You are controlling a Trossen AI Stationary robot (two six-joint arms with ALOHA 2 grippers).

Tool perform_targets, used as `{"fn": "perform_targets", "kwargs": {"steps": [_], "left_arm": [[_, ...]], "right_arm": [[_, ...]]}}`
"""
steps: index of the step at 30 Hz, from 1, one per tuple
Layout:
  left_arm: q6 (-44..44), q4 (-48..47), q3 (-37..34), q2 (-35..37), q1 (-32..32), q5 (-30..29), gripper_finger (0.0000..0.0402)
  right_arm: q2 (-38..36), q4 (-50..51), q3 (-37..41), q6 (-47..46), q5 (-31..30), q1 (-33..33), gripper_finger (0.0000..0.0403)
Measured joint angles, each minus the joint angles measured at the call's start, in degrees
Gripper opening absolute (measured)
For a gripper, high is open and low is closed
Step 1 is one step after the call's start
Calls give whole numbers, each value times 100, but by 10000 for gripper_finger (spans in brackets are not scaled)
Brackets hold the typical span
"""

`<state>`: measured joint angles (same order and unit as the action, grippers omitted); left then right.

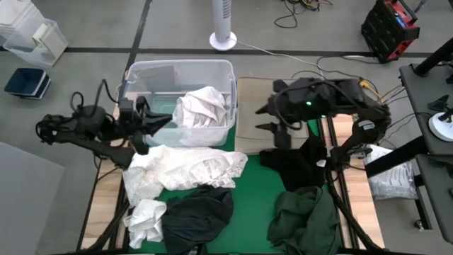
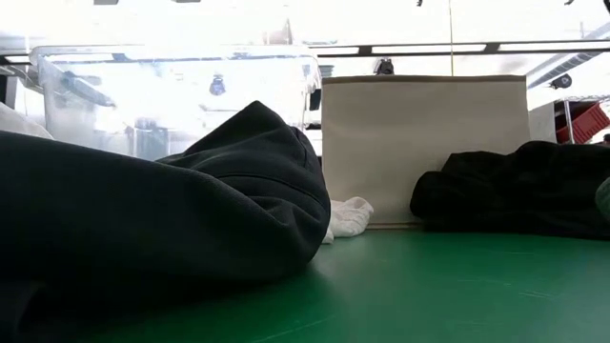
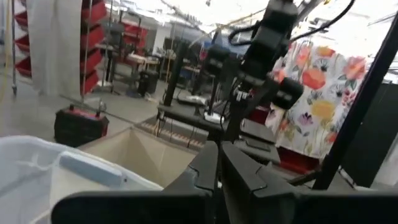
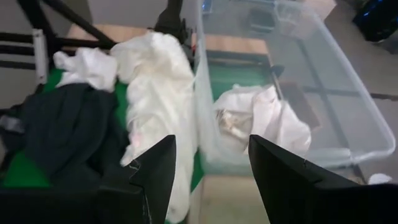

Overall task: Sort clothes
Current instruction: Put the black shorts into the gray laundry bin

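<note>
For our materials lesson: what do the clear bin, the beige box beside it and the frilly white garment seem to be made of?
Clear bin: glossy see-through plastic, probably rigid; contents show through its walls.
Beige box: matte woven fabric, likely canvas; flat, dull sides.
Frilly white garment: thin soft cloth, possibly cotton; it crumples and ruffles.

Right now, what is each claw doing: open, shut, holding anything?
Left claw: shut, empty, over the clear bin.
Right claw: open, empty, over the beige bin.

A white garment lies inside the clear bin behind the mat.
</note>
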<state>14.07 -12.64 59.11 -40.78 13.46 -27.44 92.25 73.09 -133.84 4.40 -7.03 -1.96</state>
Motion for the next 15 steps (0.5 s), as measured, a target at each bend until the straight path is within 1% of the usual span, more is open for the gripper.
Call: {"fn": "perform_targets", "kwargs": {"steps": [2,5,7,10,13,15], "left_arm": [[184,2,1,-109,13,33,0],[316,108,2,-278,110,287,0],[238,356,7,-414,296,430,0],[144,564,24,-635,702,459,0],[223,341,183,-907,1140,443,0],[385,-46,378,-1103,1467,419,0]], "right_arm": [[-119,255,0,-122,-4,-100,190],[-306,548,0,-309,-7,-274,186],[-421,633,0,-386,-16,-397,182],[-554,683,0,-487,-50,-527,176],[-654,708,0,-512,-52,-570,172],[-696,735,0,-510,-55,-570,171]]}}
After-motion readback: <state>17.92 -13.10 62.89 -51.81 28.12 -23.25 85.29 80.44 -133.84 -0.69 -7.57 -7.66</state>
